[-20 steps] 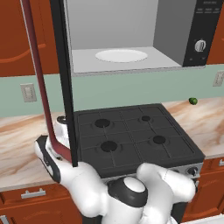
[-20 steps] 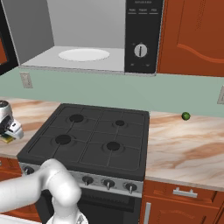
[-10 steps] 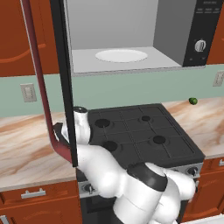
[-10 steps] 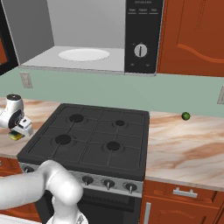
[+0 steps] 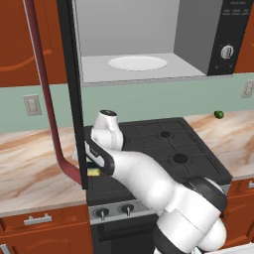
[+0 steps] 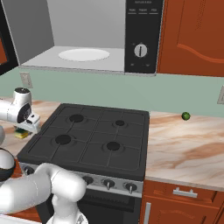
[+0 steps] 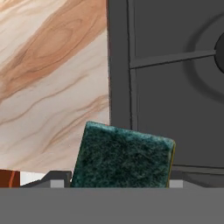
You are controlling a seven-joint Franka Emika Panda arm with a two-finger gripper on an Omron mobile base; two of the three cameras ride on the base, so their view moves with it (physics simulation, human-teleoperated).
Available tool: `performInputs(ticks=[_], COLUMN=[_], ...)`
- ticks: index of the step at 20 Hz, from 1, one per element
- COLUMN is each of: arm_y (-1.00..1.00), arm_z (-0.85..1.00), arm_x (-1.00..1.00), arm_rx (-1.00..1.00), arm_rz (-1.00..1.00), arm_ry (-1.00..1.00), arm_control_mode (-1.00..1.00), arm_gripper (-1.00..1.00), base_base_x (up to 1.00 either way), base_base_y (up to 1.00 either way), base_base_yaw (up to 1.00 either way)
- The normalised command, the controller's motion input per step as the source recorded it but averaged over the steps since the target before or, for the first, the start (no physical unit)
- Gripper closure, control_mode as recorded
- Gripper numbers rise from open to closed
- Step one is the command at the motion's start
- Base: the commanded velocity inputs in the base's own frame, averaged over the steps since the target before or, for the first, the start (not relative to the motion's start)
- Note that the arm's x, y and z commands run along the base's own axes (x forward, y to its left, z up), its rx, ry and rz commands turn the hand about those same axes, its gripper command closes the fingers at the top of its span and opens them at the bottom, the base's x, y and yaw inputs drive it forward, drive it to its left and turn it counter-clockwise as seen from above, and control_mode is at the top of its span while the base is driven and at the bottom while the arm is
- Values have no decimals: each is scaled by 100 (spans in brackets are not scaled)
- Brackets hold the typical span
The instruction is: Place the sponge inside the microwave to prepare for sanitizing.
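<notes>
The sponge (image 7: 124,157), dark green scrub side facing the camera with a yellow edge, sits between my gripper's (image 7: 116,181) fingertips, which are shut on it. From the left base view the gripper (image 5: 95,167) hangs low beside the open door, a sliver of yellow sponge (image 5: 94,172) under it. In the right base view the sponge (image 6: 20,133) hangs just over the counter at the stove's left edge. The microwave (image 5: 218,34) stands open above, with its grey inside and white plate (image 5: 137,63) showing.
The microwave's door (image 5: 69,79) with its dark red handle (image 5: 47,104) swings out right by my hand. A black stove (image 6: 94,135) lies below. A small green ball (image 6: 186,116) rests on the marble counter (image 6: 188,144) at the right.
My hand has risen and shifted right towards the stove with the sponge still in its grip. Nothing else has moved.
</notes>
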Motion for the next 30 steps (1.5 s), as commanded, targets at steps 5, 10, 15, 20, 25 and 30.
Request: performInputs(ticks=[5,10,15,20,25,30], arm_y=[-59,-53,-50,-52,-50,-41], arm_z=[39,41,46,52,55,57], arm_x=[-36,-28,-20,-25,-29,-28], arm_rx=[0,0,-1,0,0,-3], arm_rz=[5,0,0,0,0,3], arm_ry=[-1,0,0,0,-3,-9], arm_control_mode=[-100,-100,-100,-100,-100,-100], arm_gripper=[100,100,100,100,100,100], base_base_x=[0,0,0,0,0,0], base_base_y=[0,0,0,0,0,0], base_base_yaw=[0,0,0,0,0,0])
